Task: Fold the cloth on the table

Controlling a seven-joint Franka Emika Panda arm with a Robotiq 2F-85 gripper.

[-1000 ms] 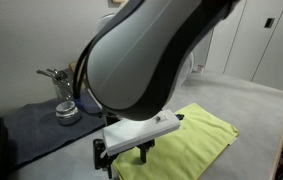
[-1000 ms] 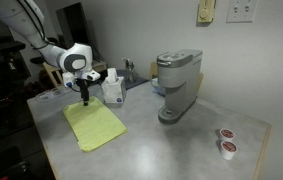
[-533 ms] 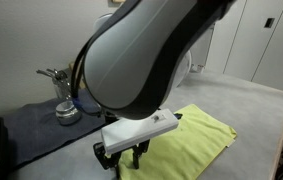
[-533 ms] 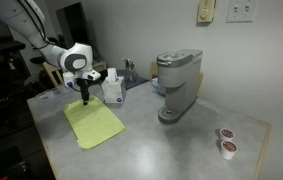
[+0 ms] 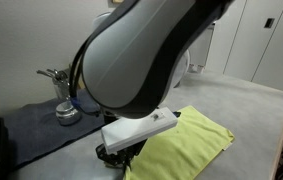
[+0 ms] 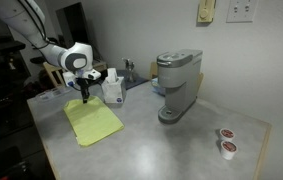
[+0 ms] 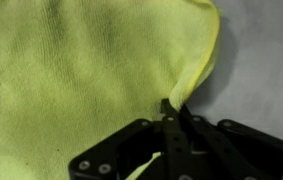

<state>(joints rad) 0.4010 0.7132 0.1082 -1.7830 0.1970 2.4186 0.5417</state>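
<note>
Lowered since before, end effector (image 7: 171,106) pinches the cloth (image 7: 71,70) edge, clear only in wrist view.

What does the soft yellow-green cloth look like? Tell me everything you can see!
The thin, plain yellow-green rectangular cloth looks soft, and the wrist view shows a fine woven texture. It lies mostly flat and unfolded on the light grey table. Near one corner its edge is bunched up into a small ridge, where the black gripper is shut on it, pinching the fabric between its fingertips.
</note>
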